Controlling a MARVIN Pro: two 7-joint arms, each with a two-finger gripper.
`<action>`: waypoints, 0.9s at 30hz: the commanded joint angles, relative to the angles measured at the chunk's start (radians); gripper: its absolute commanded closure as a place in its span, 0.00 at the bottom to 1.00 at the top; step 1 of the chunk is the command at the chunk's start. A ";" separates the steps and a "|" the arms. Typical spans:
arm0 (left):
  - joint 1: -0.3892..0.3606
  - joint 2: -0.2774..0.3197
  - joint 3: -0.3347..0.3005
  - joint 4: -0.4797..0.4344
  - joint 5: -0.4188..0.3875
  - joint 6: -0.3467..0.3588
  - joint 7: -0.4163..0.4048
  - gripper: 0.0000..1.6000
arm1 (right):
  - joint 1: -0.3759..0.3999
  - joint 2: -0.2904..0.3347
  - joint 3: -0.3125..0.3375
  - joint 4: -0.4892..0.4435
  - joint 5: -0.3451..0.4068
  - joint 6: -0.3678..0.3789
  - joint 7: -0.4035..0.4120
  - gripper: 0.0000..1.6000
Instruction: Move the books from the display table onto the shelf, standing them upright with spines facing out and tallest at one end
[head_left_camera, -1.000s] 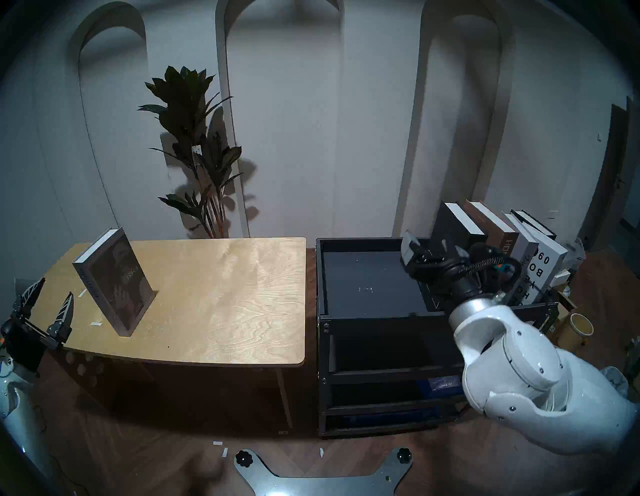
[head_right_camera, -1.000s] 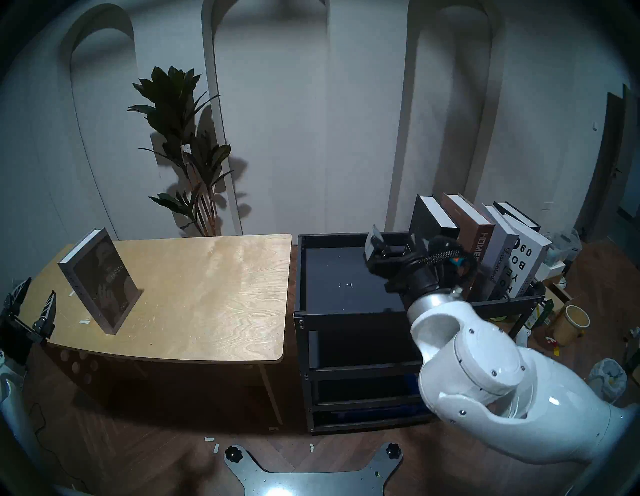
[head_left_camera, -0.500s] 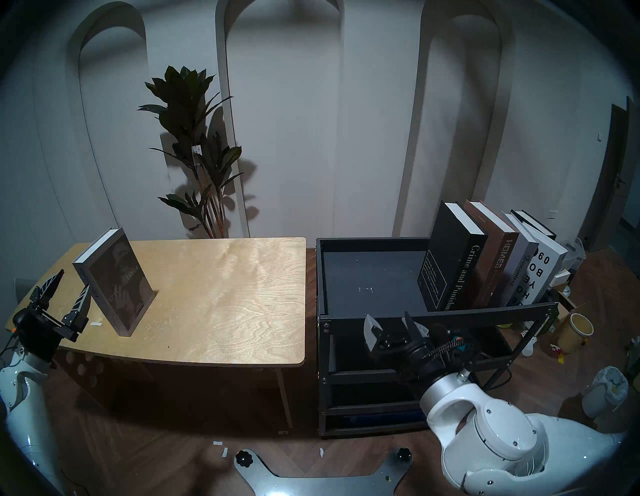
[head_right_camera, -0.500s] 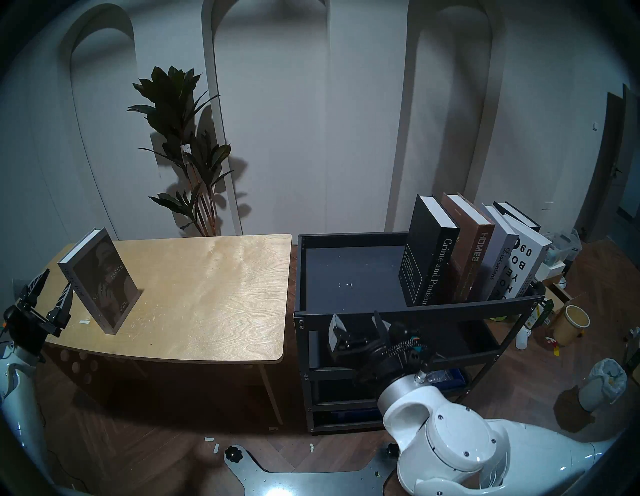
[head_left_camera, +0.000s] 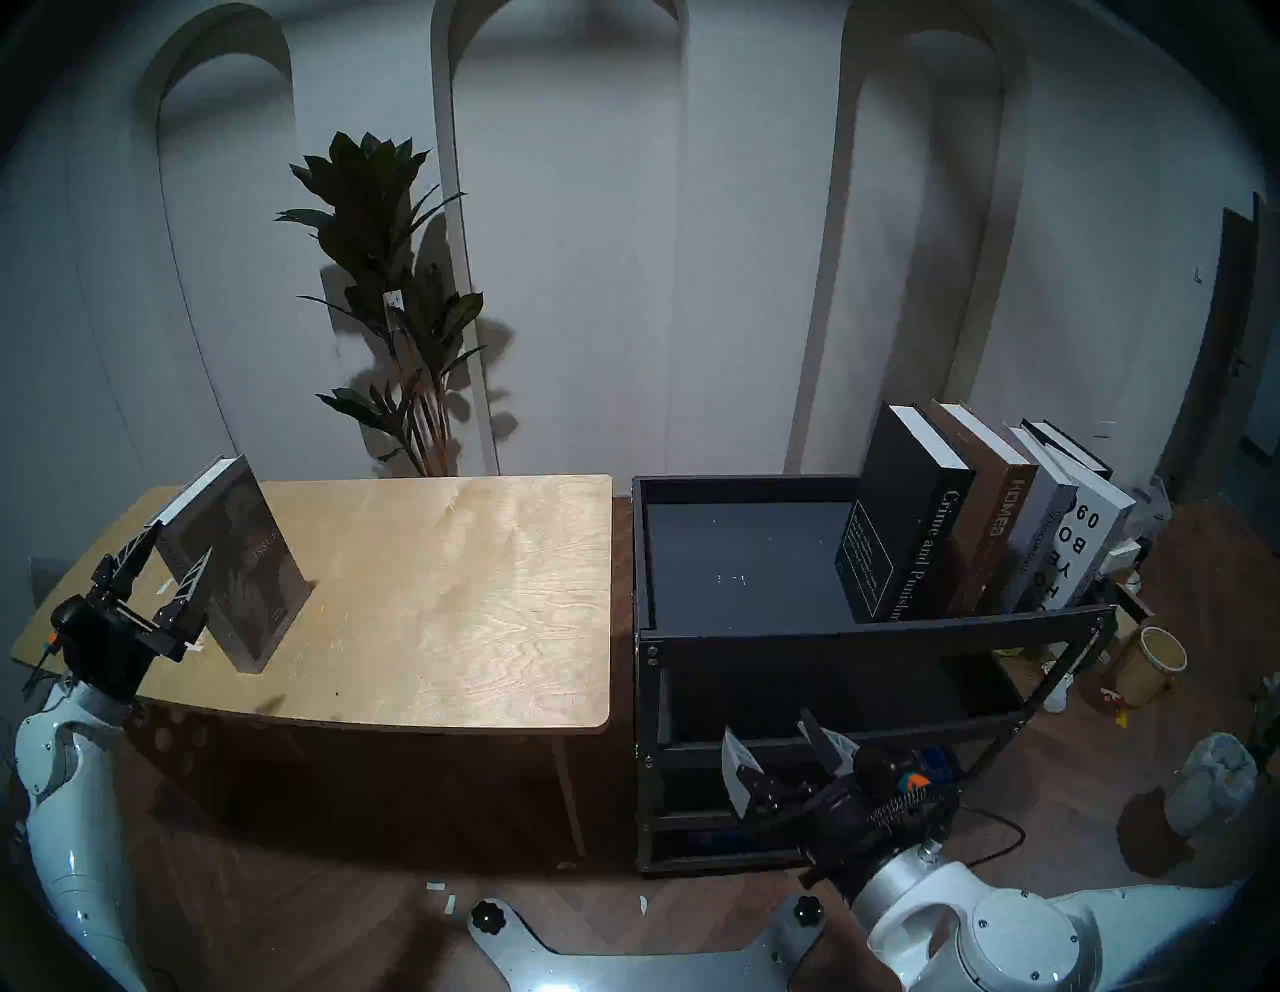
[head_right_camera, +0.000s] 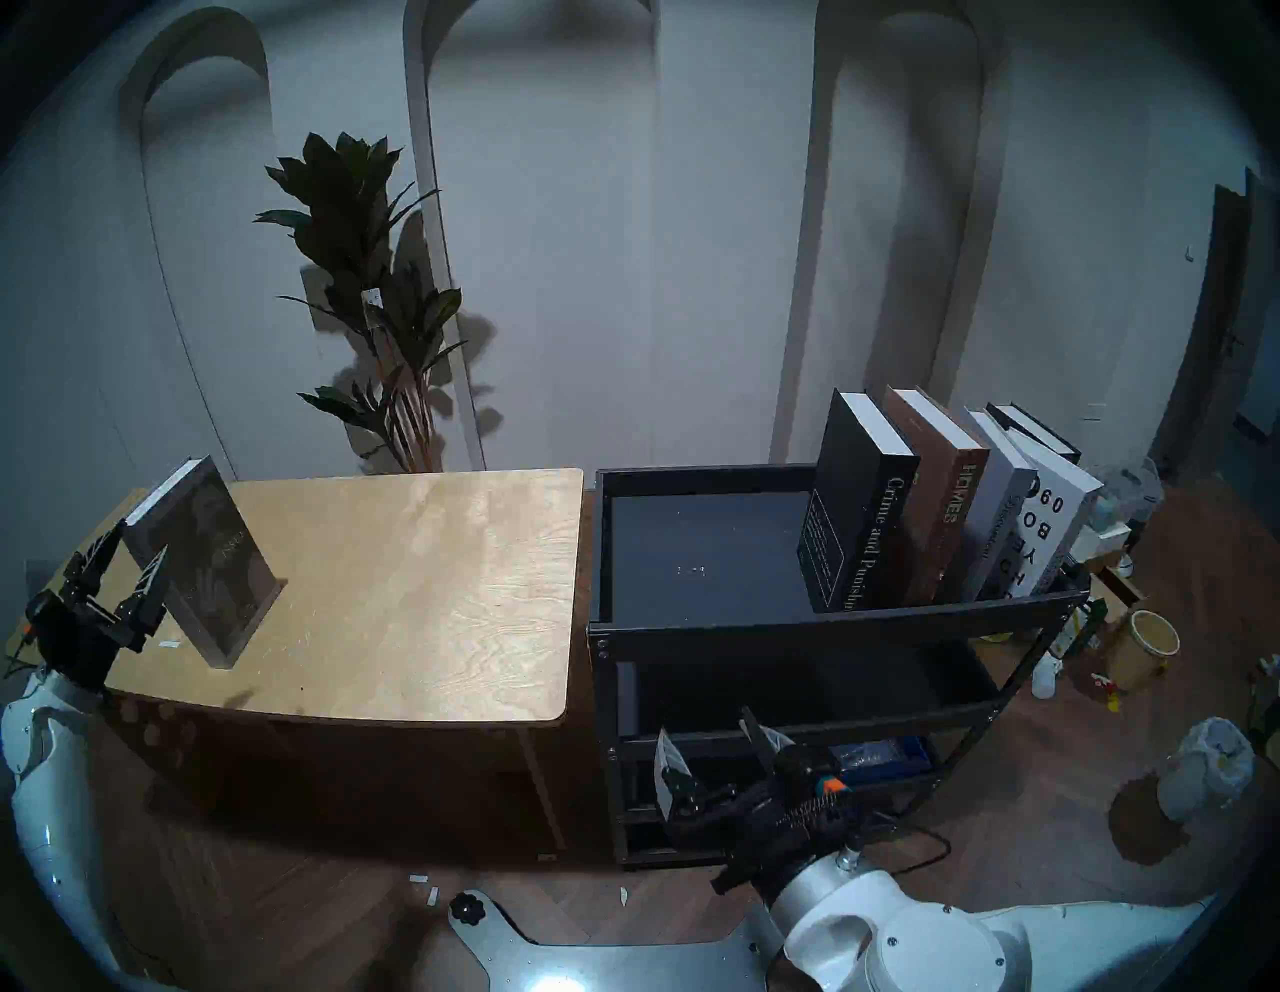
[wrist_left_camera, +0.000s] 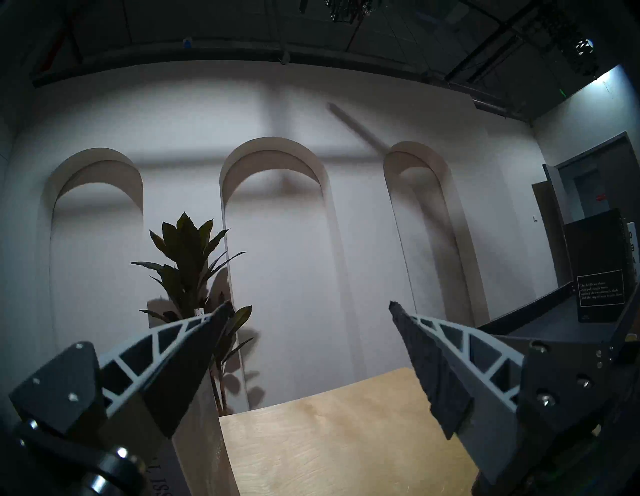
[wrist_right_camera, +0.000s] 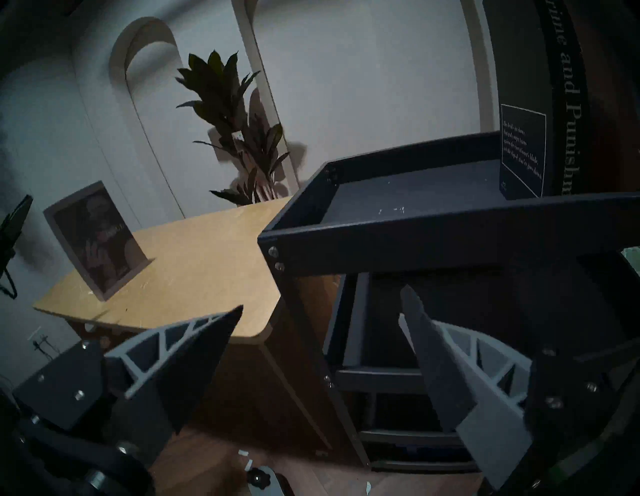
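**Reaching for the last book without tipping it**

Standing upright near the left end of the tabletop, the grey book is balancing on its bottom edge alone, leaning slightly, with nothing propping it. The left gripper is sitting just left of the book with its fingers spread wide and holding nothing; in the head view one finger is overlapping the book's spine, and I cannot tell whether it is touching. In the left wrist view the book's spine is showing behind the left finger rather than in the gap, so the book is probably not yet between the fingers.

That is the main risk: a finger nudging the spine could be pushing the book over flat onto the tabletop, away from the gripper, or sliding it. A grip taken too near one corner could let the heavy book swing.

Right of the book, five books are already standing on the shelf, leaning toward its right end. The right gripper is hanging low in front of the shelf, fingers wide, empty.
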 joint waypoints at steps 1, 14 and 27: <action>-0.039 0.040 -0.026 0.002 -0.006 -0.001 0.018 0.00 | -0.083 0.062 -0.066 -0.002 -0.092 -0.036 0.009 0.00; -0.064 0.079 -0.042 0.056 0.023 0.014 0.065 0.00 | -0.129 0.059 -0.163 0.129 -0.296 -0.110 -0.043 0.00; -0.087 0.093 -0.027 0.103 0.075 0.003 0.092 0.00 | -0.016 -0.049 -0.034 0.365 -0.418 -0.194 -0.218 1.00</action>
